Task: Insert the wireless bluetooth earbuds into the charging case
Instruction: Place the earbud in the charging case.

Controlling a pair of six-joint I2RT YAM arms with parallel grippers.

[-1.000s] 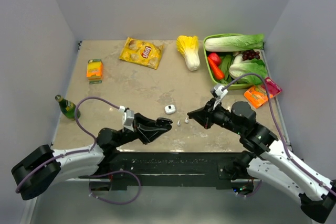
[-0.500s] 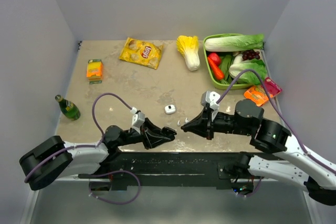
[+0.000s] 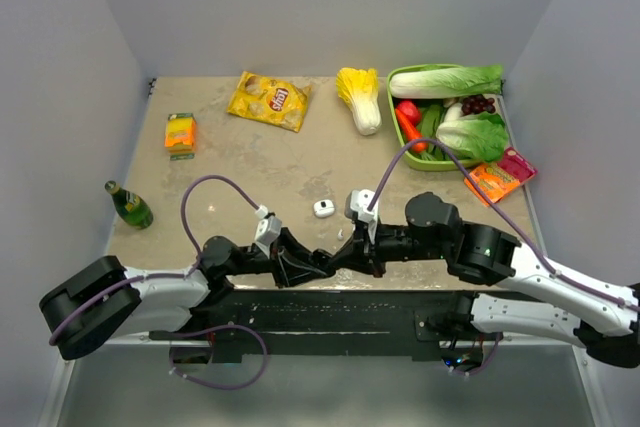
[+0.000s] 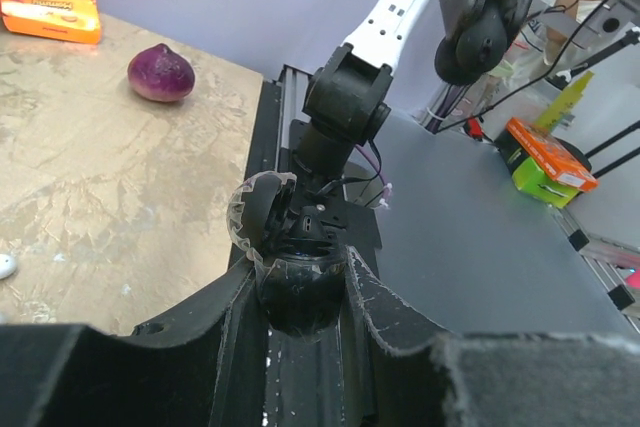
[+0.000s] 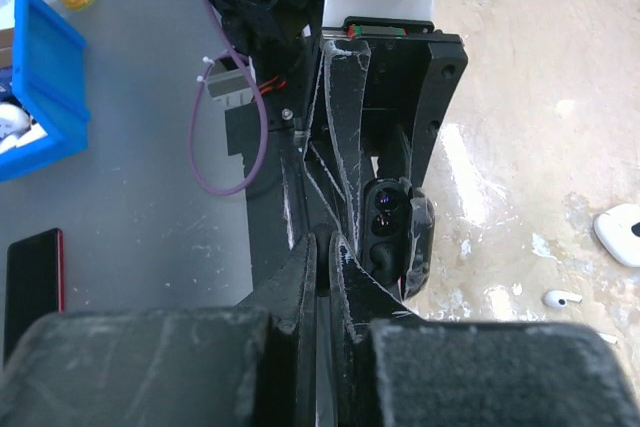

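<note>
The left gripper (image 3: 314, 267) was clamped on a black charging case (image 4: 298, 292) at the table's near edge. One finger pressed against each side of the case, and its translucent lid (image 4: 250, 222) stood swung up and open. The right gripper (image 5: 320, 252) pointed at the case from the opposite side, its fingers drawn together with only a sliver between them and their tips just beside the case. That sliver was too narrow for a bud to sit pinched in it.

Two white earbuds (image 5: 562, 299) lay loose on the table (image 3: 260, 157), on the far side of both grippers and apart from them. They were near a white charging case (image 3: 323, 208), which rested on the tabletop.

At the far right corner stood a green basket (image 3: 392, 87). It held a long pale Chinese cabbage (image 3: 460, 80) across its back, a red pepper (image 3: 407, 112), a bunch of dark grapes (image 3: 478, 104) and leafy greens (image 3: 470, 135).

The black case was small, rounded and glossy, and only dark fittings showed inside it under the clear lid. Each earbud was a tiny white bulb with a short stem, lying on its side. The white case was a smooth rounded pebble shape.
</note>
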